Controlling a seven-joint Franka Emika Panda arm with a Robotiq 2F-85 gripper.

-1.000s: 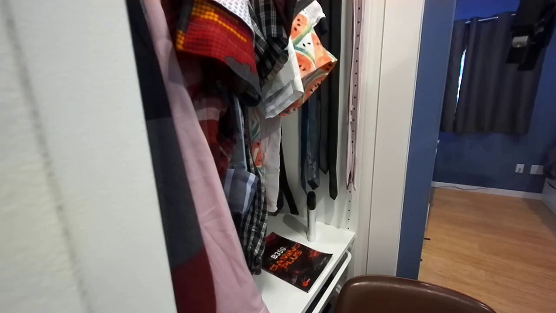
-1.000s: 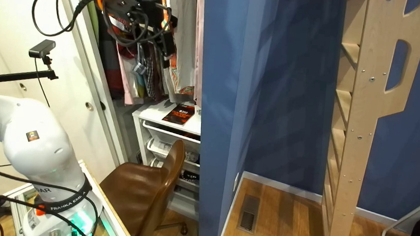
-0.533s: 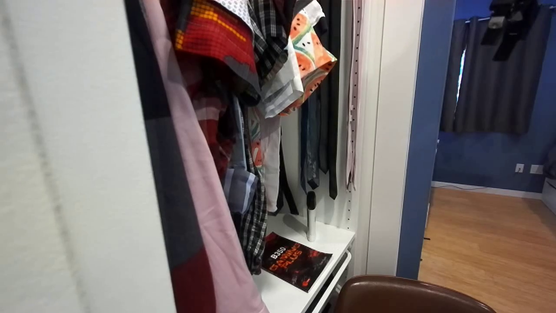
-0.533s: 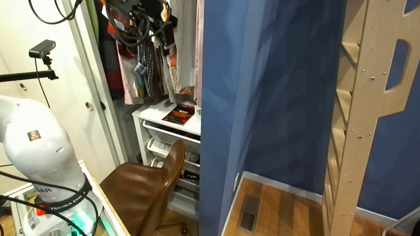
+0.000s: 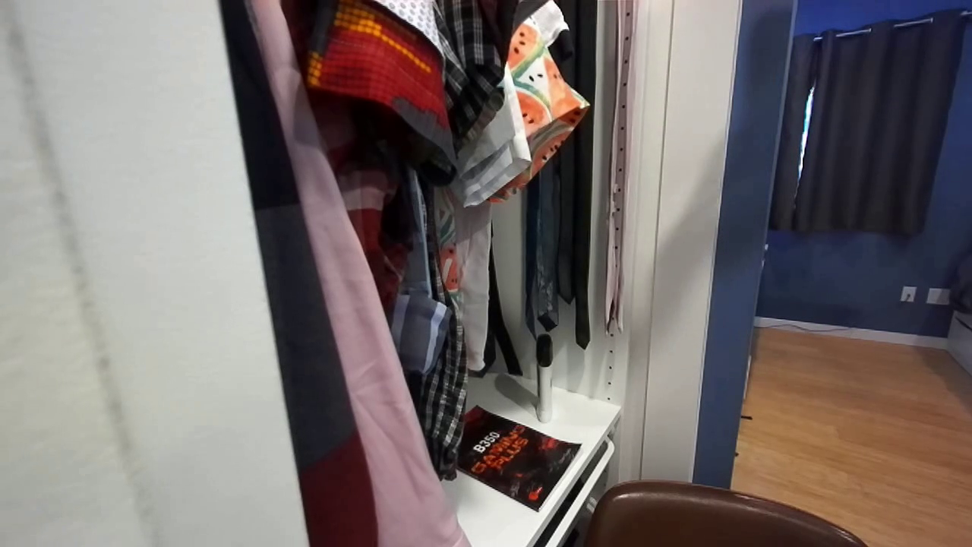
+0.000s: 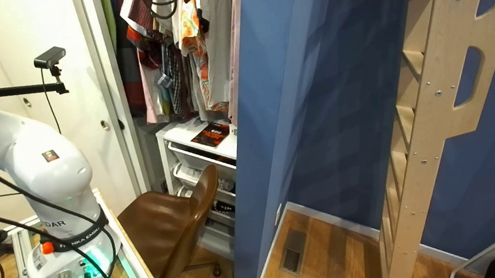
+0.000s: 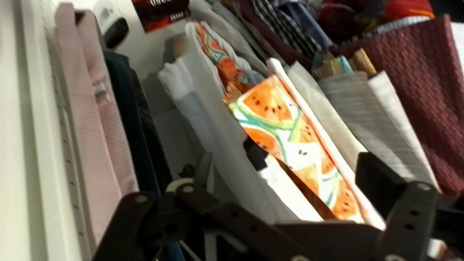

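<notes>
In both ext. views you're seeing a wht shelf top (image 5: 493, 518) w/ a blk & red booklet (image 5: 520, 460) lying flat, "B350" facing up, close to the front edge. Just beside that, a wht cyl. item (image 5: 544, 395) w/ blk top is standing upright.

At the wrist view's centre, the garment (image 7: 286, 123) bore orange watermelon slices, green rinds and black seeds on white. The pincer (image 7: 286, 166) across the bottom was black; the tie (image 7: 88, 127) at left, pale pink; the cloth (image 7: 417, 83) at right, maroon.
</notes>
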